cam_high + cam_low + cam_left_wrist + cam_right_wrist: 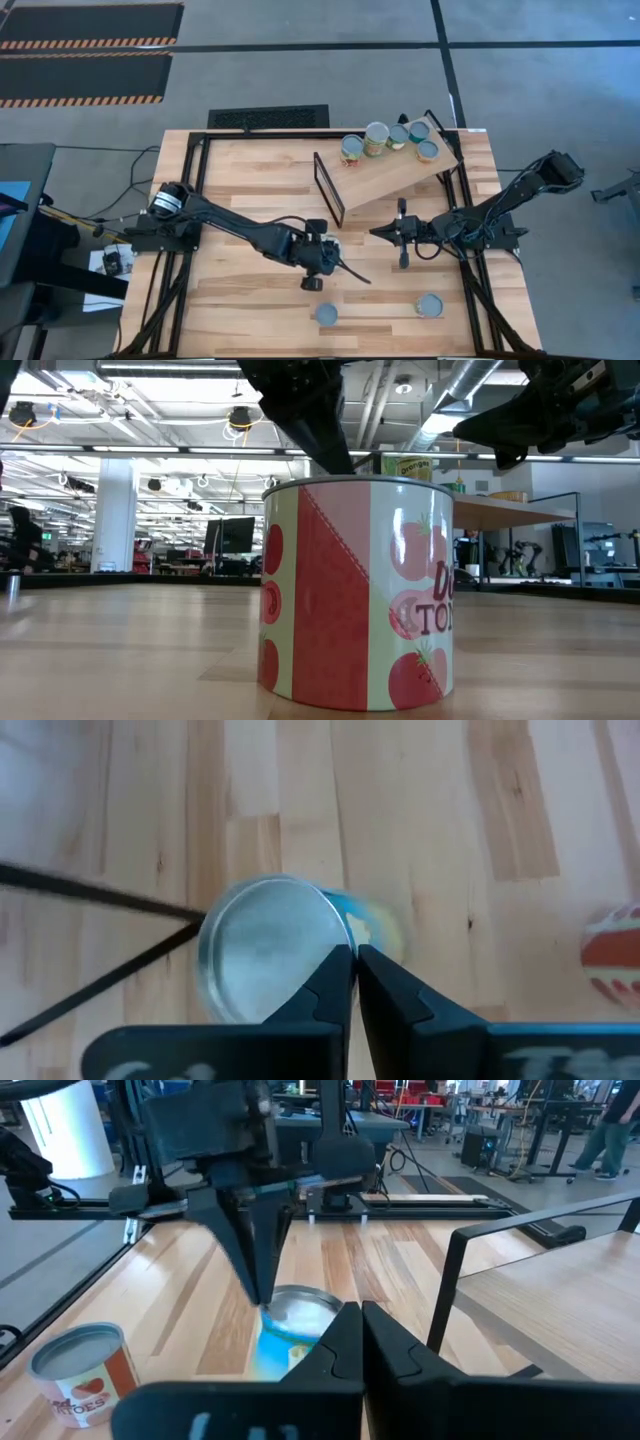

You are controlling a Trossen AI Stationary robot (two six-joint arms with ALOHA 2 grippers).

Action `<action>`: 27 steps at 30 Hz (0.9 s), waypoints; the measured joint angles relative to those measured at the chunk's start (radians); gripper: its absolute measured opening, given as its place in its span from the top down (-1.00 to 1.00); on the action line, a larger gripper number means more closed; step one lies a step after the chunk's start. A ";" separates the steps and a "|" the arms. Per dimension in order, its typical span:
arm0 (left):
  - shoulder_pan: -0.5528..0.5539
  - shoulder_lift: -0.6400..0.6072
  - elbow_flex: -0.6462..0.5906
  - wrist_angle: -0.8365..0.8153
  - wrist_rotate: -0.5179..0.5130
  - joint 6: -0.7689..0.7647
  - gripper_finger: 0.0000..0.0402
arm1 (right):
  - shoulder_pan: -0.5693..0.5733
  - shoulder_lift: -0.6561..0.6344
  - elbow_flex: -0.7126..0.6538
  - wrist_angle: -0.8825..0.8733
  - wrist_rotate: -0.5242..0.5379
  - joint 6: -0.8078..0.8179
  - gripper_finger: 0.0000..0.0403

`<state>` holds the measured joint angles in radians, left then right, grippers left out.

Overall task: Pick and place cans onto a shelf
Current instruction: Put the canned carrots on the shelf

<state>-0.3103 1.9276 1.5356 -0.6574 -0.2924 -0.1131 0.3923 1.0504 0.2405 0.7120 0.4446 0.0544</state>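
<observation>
My left gripper (355,952) is shut and points down at a tin with a silvery top and a blue and yellow label (270,960), which stands on the tabletop near the middle (310,284). In the right wrist view the left gripper's fingertips (262,1295) reach the tin's left rim (295,1315). My right gripper (352,1312) is shut and empty. It hovers level to the right of the tin (380,232), pointing toward the table's left. The light-wood shelf (390,178) lies slanted at the back right, with several cans (376,138) on its far end and a black frame (328,188) at its near end. My left gripper's shut fingertips (262,1292) come from above, pointing down, at the edge of the tin's top (275,1302). I cannot tell whether they touch it. The tin stays on the table.
A red-and-white tomato can (327,314) stands near the front edge, close before the low camera (355,595). Another can (430,305) stands at the front right. A thin black cable (100,900) crosses the wood beside the tin. A black metal frame (205,190) edges the tabletop.
</observation>
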 joint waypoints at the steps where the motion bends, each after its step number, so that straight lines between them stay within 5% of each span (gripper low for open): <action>1: 0.000 0.004 0.000 0.007 0.001 0.001 0.96 | 0.000 0.000 0.000 0.000 0.000 0.000 0.96; 18: -0.048 -0.043 0.062 0.038 -0.045 0.062 0.83 | 0.001 0.000 0.000 -0.002 -0.002 -0.002 0.96; 27: -0.106 -0.245 -0.279 0.389 -0.048 0.042 0.97 | 0.035 0.000 0.000 -0.002 0.000 -0.010 0.96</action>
<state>-0.4166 1.6821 1.2563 -0.2689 -0.3404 -0.0713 0.4278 1.0508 0.2401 0.7100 0.4450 0.0441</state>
